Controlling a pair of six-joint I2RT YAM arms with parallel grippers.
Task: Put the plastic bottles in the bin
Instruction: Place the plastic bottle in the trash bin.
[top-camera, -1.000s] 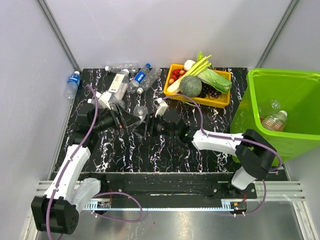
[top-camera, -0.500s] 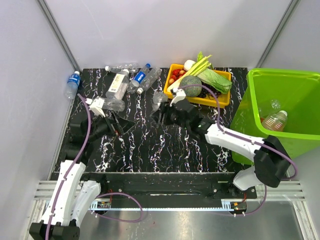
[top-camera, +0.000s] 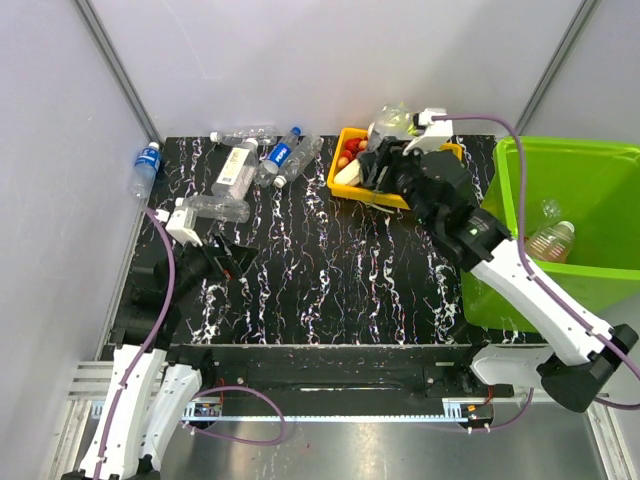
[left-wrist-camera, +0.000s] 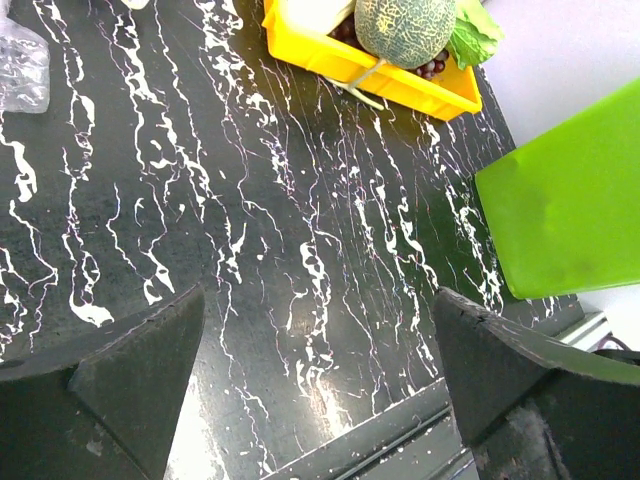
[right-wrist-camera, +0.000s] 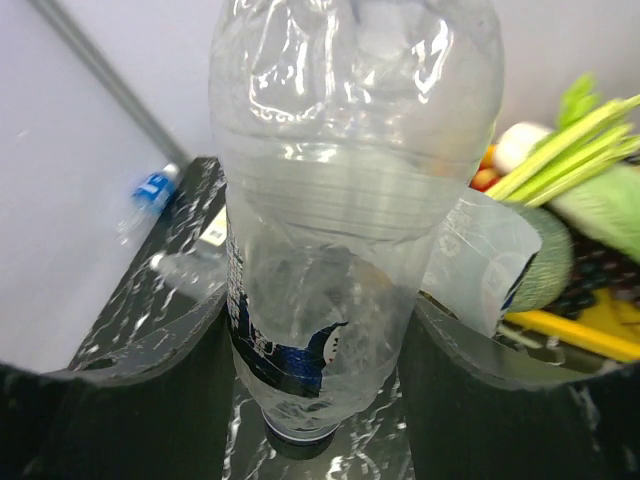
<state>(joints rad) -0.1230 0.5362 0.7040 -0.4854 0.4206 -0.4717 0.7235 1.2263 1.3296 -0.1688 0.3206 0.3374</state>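
Observation:
My right gripper (top-camera: 380, 160) is shut on a clear plastic bottle (right-wrist-camera: 340, 250) with a blue label, held cap down in the air above the yellow tray's left end. From above, that bottle (top-camera: 388, 124) shows just past the fingers. The lime-green bin (top-camera: 500, 215) stands at the right with two bottles (top-camera: 549, 238) inside. Several more bottles (top-camera: 236, 166) lie at the table's back left, and one clear bottle (top-camera: 216, 208) lies just beyond my left gripper (top-camera: 232, 262). That left gripper (left-wrist-camera: 320, 370) is open and empty over bare table.
A yellow tray (top-camera: 352, 137) of vegetables and a melon (left-wrist-camera: 405, 25) sits at the back, left of the bin. One blue-labelled bottle (top-camera: 146, 164) lies off the table's left edge against the wall. Grey walls close in the back and both sides.
My right arm has lifted the clear bottle from mid-table and carried it back and right, over the yellow tray. My left arm has drawn back to the near left and its jaws opened wider.

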